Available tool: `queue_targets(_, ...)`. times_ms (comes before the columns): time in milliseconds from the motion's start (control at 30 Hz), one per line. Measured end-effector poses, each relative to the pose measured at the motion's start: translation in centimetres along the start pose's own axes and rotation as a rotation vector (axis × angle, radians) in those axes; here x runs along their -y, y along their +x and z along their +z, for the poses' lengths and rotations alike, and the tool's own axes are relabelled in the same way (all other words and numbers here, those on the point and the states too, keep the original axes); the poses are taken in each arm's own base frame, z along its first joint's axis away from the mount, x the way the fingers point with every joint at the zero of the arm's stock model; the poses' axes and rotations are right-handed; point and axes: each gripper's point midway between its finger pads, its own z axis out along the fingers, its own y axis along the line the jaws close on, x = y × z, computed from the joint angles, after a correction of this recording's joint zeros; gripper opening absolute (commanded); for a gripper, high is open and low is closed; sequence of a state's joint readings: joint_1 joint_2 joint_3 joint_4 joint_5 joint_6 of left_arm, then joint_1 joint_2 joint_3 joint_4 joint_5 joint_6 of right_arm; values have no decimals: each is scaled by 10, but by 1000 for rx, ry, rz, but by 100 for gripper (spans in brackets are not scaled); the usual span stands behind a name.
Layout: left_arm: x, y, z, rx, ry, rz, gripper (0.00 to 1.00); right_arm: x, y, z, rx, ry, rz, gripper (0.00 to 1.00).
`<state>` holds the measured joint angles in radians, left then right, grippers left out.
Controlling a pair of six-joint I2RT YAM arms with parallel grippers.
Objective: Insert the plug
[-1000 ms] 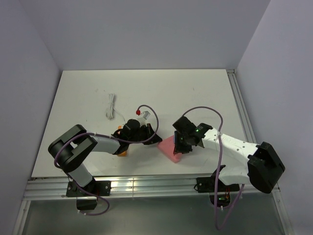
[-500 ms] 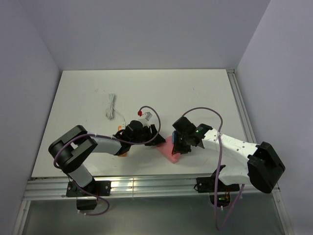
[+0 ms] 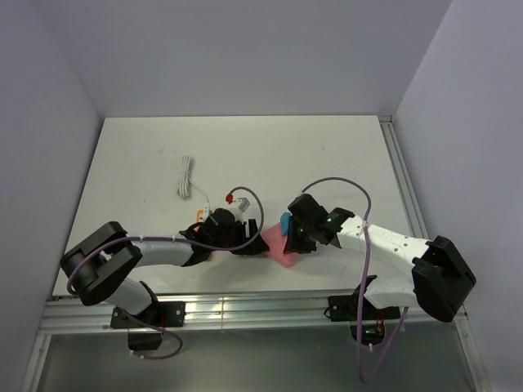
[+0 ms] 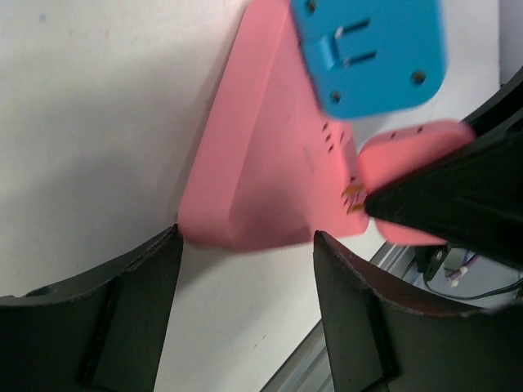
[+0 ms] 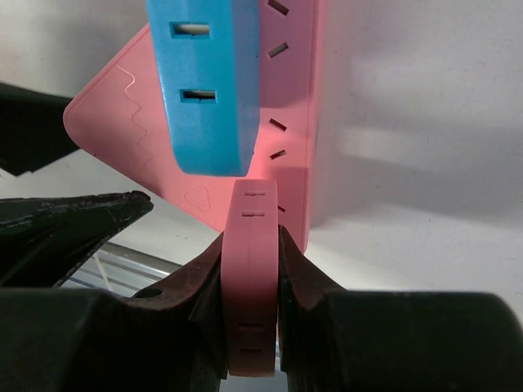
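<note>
The table (image 3: 147,163) is carrying the pink block (image 4: 261,171), which is lying flat with its slot faces showing. The left gripper (image 4: 245,245) is standing wide open and is gripping nothing; one corner of the block is sitting between its fingers, apparently without touching them. The right gripper (image 5: 253,237) is clamping the pink plug (image 5: 253,278) by its flat sides.

The blue plug (image 4: 372,53) is sitting at the far part of the block, just beside the right gripper, and no finger is holding it. It is probably behaving as a light, stiff piece of smooth plastic, so it is likely tipping or sliding easily. A grip across its two thin opposite edges is looking safest, away from the prongs (image 4: 353,45).

Its broad face is turning toward the left wrist camera, not into the block. Being nearly square, it is showing no clear long axis; it seems to be standing on edge.
</note>
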<state>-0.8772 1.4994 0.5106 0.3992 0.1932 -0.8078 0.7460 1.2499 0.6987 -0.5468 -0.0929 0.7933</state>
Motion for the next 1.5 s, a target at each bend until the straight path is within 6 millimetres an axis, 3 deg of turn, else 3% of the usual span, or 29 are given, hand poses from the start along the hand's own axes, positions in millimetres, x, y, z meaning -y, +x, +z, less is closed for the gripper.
queue_targets(333, -6, 10, -6, -24, -16, -12, 67, 1, -3, 1, 10, 1, -6, 0)
queue_targets(1500, -3, -17, 7, 21, 51, -119, 63, 0, -6, 2, 22, -1, -25, 0)
